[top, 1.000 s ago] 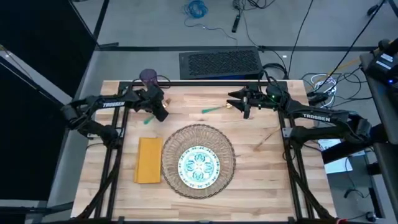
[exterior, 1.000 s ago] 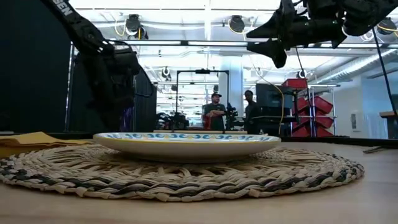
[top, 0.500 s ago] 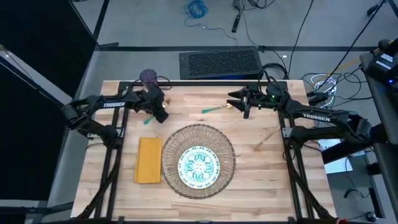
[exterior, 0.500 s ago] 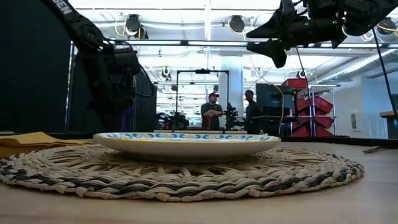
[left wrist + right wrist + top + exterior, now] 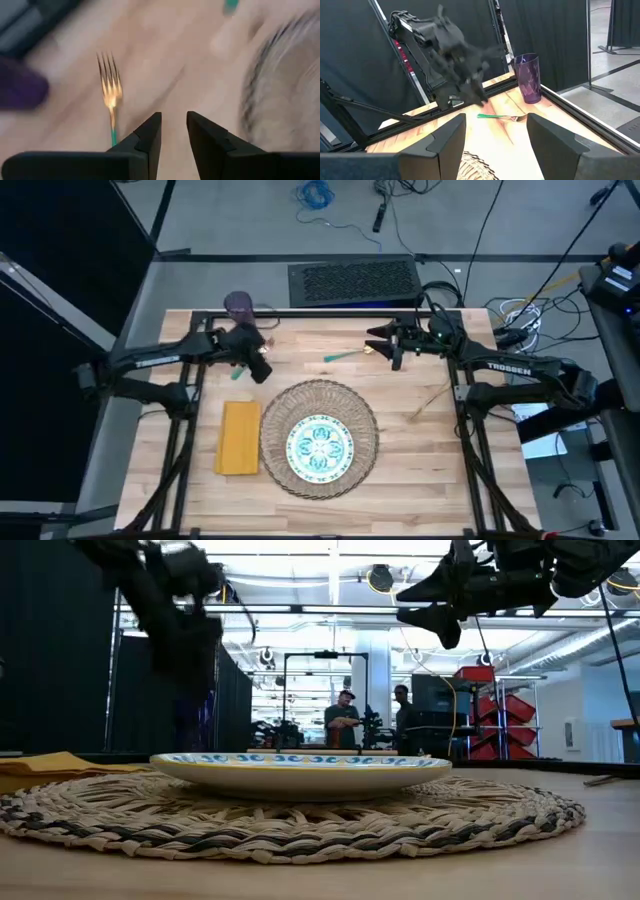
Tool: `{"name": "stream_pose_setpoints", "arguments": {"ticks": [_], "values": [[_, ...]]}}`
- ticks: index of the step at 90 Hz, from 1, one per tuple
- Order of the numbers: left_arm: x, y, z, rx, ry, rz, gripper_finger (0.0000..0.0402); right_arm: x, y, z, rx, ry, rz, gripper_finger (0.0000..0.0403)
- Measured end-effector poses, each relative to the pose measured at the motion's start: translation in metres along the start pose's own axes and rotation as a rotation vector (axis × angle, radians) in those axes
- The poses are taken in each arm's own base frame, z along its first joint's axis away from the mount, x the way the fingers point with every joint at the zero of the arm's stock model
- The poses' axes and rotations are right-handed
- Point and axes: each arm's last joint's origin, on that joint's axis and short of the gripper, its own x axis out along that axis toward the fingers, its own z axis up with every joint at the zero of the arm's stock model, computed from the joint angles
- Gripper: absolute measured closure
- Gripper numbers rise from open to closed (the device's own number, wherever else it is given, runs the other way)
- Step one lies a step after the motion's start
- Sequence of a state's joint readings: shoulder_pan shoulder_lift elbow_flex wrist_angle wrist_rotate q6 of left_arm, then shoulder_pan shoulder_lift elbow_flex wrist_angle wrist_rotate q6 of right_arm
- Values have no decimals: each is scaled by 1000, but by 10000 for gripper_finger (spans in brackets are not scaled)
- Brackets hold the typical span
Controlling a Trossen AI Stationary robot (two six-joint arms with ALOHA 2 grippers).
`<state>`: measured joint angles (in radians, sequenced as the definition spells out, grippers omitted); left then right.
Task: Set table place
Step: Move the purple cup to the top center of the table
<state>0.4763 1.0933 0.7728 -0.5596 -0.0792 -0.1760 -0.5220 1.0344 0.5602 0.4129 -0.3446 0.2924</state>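
- My left hand (image 5: pixel 262 368) hovers over the bench's (image 5: pixel 420 470) far-left part, fingers slightly parted, grasping nothing.
- The fork (image 5: pixel 111 95) lies just ahead of it beside the purple cup (image 5: pixel 238 304), handle toward the hand, I think.
- My right hand (image 5: pixel 378 340) waits released above another utensil (image 5: pixel 347 355).
- The left is nearer the fork.

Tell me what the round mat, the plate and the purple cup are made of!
The placemat looks like woven straw: coiled, braided strands with a matte finish. The plate seems glazed ceramic, smooth and white with a teal pattern, though it could be melamine. The purple cup looks like see-through plastic, perhaps tinted glass.
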Motion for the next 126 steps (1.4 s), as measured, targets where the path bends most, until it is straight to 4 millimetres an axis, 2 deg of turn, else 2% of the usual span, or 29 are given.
{"name": "stream_pose_setpoints", "arguments": {"ticks": [9,20,28,38,49,57,63,77,92,103,110,117,126], "values": [[-34,0,17,13,-158,-23,320,0,0,-1,4,6,-4,206],[-84,9,25,-1,-409,-15,320,0,-3,-2,12,9,-75,206],[-116,20,13,-42,-551,19,320,1,-6,-6,41,21,-147,206],[-138,29,-7,-89,-643,53,320,9,-13,-12,109,40,-168,206],[-139,32,-19,-119,-651,58,320,36,-28,-11,208,90,-204,206],[-135,33,-23,-121,-619,66,320,72,-40,-7,249,172,-201,206],[-133,33,-23,-111,-605,62,320,107,-49,0,261,239,-175,206],[-131,32,-22,-82,-594,26,320,187,-70,30,205,409,-104,206],[-135,31,-25,-73,-603,9,320,248,-84,64,118,509,-101,206],[-138,31,-29,-63,-601,1,320,276,-89,85,84,489,-88,206],[-139,31,-32,-55,-595,5,320,287,-96,75,103,418,-58,206],[-140,31,-35,-48,-588,7,320,290,-104,65,188,410,-9,206],[-140,32,-37,-109,-577,23,320,287,-106,62,179,450,16,206]]}}
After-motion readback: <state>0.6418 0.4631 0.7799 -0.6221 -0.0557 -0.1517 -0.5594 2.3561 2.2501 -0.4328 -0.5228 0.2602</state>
